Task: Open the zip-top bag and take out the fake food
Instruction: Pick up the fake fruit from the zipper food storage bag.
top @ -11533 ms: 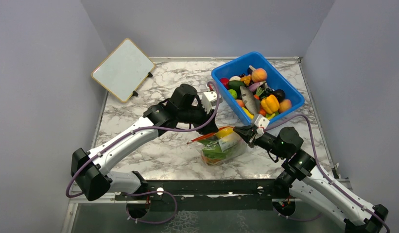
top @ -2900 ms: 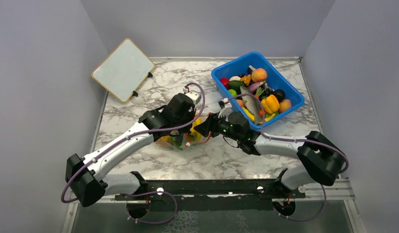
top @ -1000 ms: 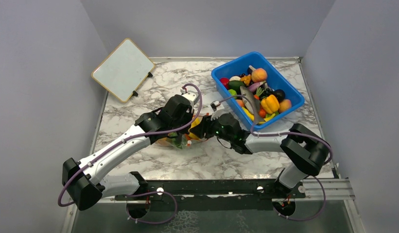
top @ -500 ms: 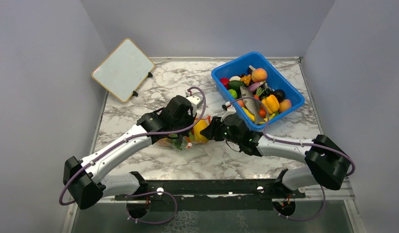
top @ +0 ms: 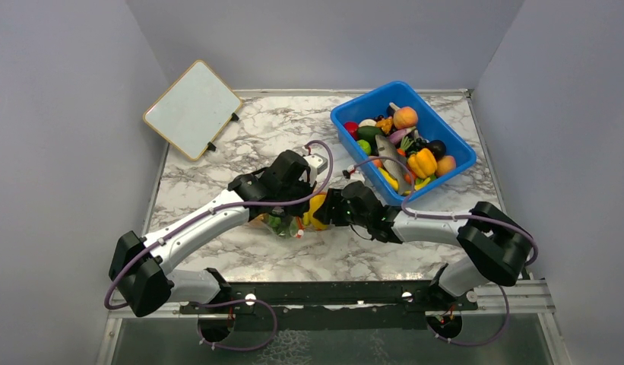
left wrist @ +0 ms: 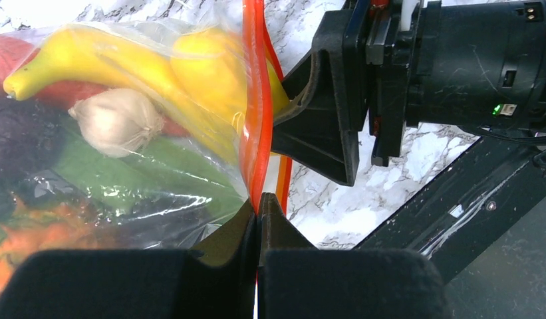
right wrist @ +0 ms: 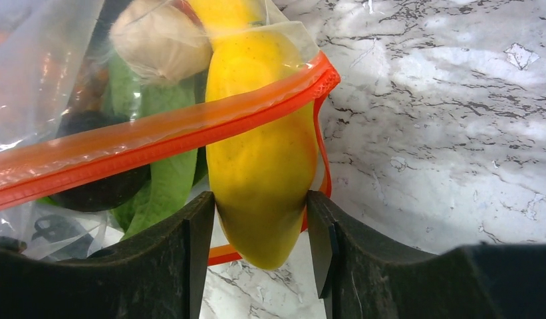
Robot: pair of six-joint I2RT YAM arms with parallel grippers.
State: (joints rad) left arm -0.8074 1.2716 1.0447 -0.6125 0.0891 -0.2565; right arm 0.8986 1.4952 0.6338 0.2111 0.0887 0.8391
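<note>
visibly, the clear zip-top bag (left wrist: 143,189) gapes, yellow fruit (right wrist: 260,159) poking out.

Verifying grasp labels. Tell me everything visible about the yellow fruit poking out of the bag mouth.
The smooth yellow oval plastic fruit looks glossy, faintly speckled and undamaged. It pokes partly out of the clear zip-top bag, between the two orange zip strips of the open mouth, one strip crossing its upper part. The right gripper is shut on its lower half, a finger touching each side.
</note>
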